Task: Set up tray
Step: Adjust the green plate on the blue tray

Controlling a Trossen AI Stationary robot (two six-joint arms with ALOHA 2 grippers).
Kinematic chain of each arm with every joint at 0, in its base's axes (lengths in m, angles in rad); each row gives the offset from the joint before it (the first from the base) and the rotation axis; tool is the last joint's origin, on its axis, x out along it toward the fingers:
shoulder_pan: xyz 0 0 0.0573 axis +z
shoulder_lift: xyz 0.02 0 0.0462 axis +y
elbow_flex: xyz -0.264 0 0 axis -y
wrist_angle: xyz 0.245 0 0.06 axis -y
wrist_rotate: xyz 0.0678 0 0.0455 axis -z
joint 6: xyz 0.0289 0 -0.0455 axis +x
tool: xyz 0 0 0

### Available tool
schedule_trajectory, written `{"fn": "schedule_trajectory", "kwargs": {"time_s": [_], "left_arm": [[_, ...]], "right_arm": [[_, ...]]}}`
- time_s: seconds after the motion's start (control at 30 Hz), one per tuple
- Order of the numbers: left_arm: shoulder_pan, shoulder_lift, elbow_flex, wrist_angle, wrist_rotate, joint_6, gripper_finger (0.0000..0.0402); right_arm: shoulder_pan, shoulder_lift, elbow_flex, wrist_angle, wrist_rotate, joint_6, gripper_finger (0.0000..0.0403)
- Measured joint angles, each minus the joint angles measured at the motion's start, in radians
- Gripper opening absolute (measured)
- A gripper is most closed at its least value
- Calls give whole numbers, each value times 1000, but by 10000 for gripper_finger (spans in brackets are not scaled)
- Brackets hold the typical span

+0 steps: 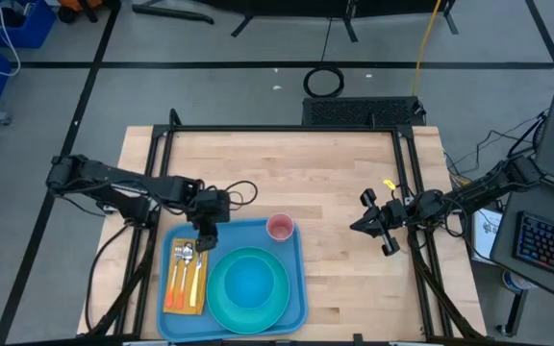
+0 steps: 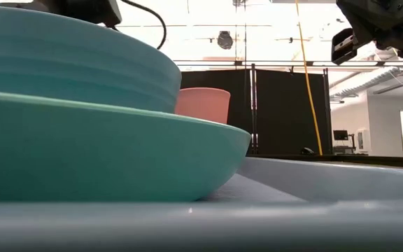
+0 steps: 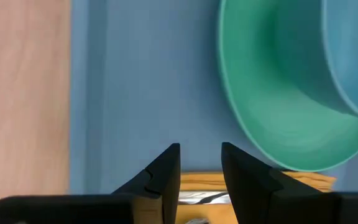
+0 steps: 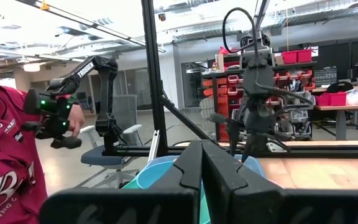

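The tabletop (image 1: pixel 287 183) is a pale butcher-block slab of jointed wood strips, framed by thin black rails.

On its near edge, toward the left arm's side, lies the tray (image 1: pixel 296 288): light-blue smooth plastic, rectangular with rounded corners and a raised rim. Seen from above, its long axis runs across the tabletop from side to side, one long edge at the near border.

Inside the tray sits a round teal plate (image 1: pixel 221 306) with a gently curved wall, and a smaller round blue bowl (image 1: pixel 250 284) rests in the middle of it. From table height the bowl's ribbed wall rises above the plate's rim.

Along the tray's left end lies a yellow rectangular napkin or mat (image 1: pixel 198 288), carrying cutlery (image 1: pixel 185 274) with orange and pale yellow handles and shiny metal heads; the pieces lie roughly parallel, heads pointing to the far side.

A small pink cup (image 1: pixel 280 227) stands upright in the tray's far right corner, beside the plate.

The left pincer (image 1: pixel 203 240) hangs over the far left part of the tray, above the cutlery heads; its dark fingers (image 3: pixel 166 177) are spread slightly with nothing between them.

The right pincer (image 1: pixel 362 225) hovers over bare wood to the right, well apart from the tray, its fingers pressed together and empty.

In the right wrist view a person in a red shirt (image 4: pixel 5 168) stands beyond the tabletop.
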Motion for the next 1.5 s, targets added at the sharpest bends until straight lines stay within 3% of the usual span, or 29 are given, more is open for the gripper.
{"fn": "schedule_trajectory", "kwargs": {"time_s": [0.27,0.57,1.5], "left_arm": [[-7,37,0,111,142,1,120],[-62,142,-1,141,141,-27,120],[-146,234,-1,259,108,-79,120]], "right_arm": [[0,0,0,0,0,0,0],[0,0,0,0,0,0,0],[0,0,0,-1,0,0,0]]}}
